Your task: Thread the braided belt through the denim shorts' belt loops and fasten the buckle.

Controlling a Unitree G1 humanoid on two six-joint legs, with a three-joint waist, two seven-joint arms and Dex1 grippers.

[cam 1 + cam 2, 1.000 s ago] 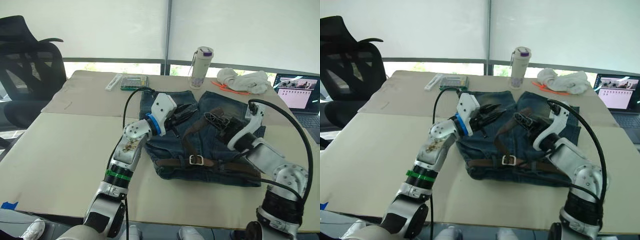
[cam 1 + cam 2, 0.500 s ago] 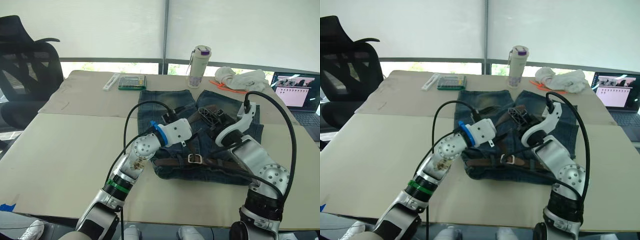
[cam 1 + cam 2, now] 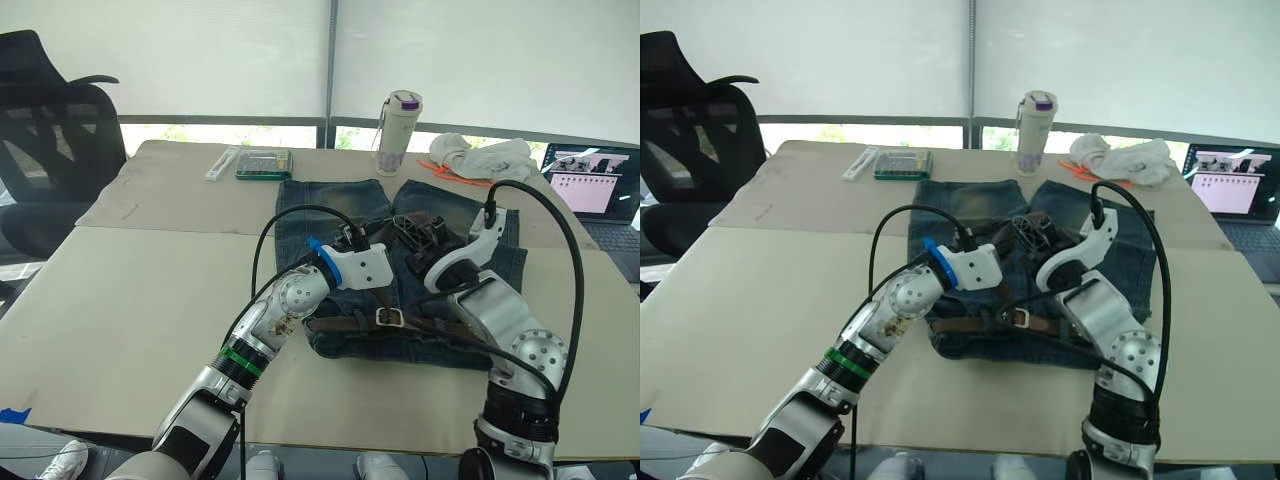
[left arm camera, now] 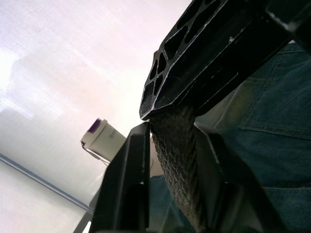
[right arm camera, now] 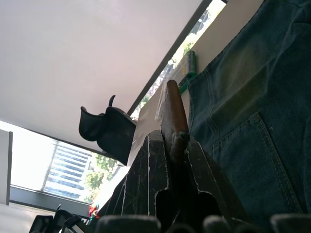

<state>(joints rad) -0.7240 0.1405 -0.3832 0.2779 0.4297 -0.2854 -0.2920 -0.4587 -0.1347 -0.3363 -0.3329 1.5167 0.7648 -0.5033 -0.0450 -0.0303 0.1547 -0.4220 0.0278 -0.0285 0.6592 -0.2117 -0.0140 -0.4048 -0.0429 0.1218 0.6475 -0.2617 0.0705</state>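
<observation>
The right tool pinches and the left (image 3: pixel 385 232) one closes around the woven brown braided belt (image 4: pixel 176 160) above faded denim shorts (image 3: pixel 480 262); its silver rectangular buckle (image 3: pixel 390 318) lies on the waistband.

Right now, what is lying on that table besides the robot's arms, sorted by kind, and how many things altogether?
Clothing: 2, the denim shorts and the braided belt.
Drink bottle: 1.
White cloth bundle: 1.
Green case: 1.
Laptop: 1.
White stick-like item: 1.
Orange strap: 1.
Total: 8.
</observation>
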